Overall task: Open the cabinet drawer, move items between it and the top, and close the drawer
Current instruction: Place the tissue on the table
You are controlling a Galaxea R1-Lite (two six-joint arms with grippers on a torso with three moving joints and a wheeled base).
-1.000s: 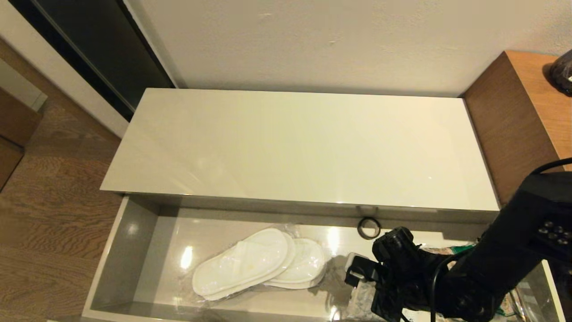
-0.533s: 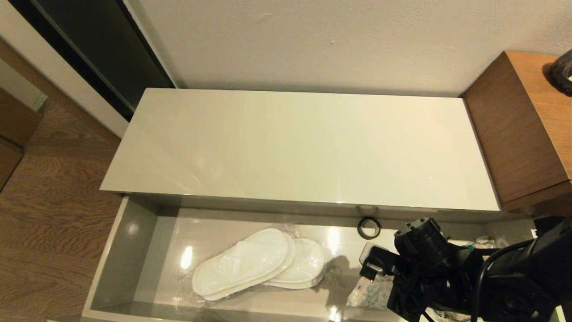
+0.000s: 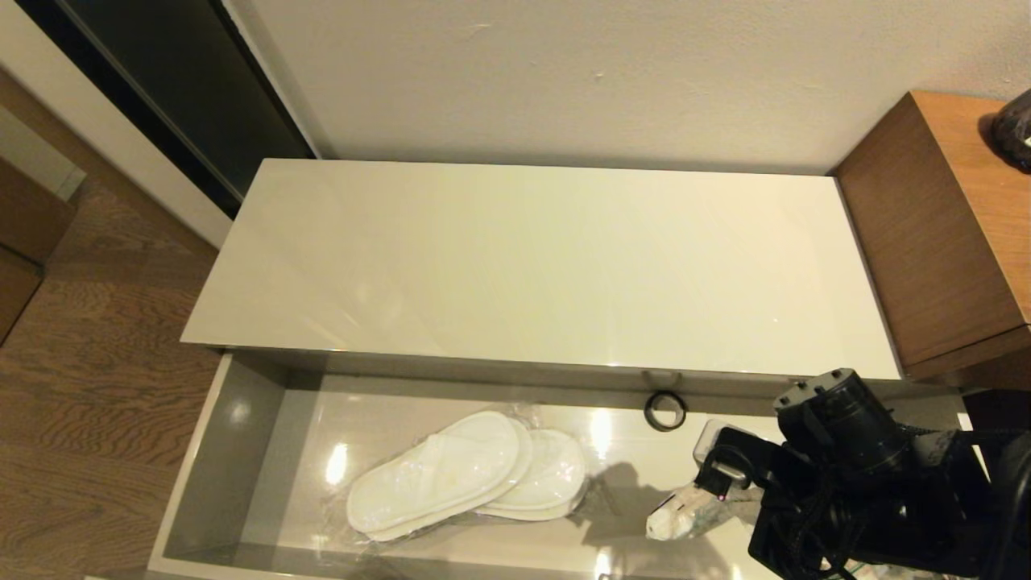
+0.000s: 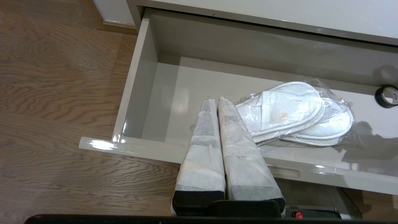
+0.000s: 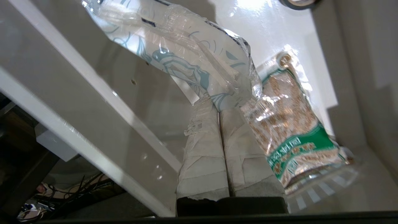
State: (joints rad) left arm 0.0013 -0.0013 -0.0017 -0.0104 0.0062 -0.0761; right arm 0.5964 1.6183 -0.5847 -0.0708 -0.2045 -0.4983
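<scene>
The cabinet drawer (image 3: 242, 451) stands pulled open below the bare cream top (image 3: 548, 266). The wrapped white slippers (image 3: 467, 475) lie flat on its floor, left of centre. My right gripper (image 5: 217, 107) is shut on one end of the patterned tissue pack (image 5: 186, 56) and holds it tilted above the drawer's right part. In the head view the pack (image 3: 681, 515) hangs from the gripper (image 3: 725, 483). My left gripper (image 4: 216, 100) is shut on nothing. It hovers at the drawer's front edge (image 4: 136, 146), close beside the slippers (image 4: 289, 112) and apart from them.
A brown snack bag with a green band (image 5: 292, 130) lies in the drawer's right end under my right gripper. A small black ring (image 3: 664, 411) sits by the drawer's back wall. The taller wooden unit (image 3: 942, 225) adjoins the cabinet on the right.
My right arm has moved right and toward the cabinet with the tissue pack in its grip, and the pack has come up off the drawer floor. The slippers have not moved.
</scene>
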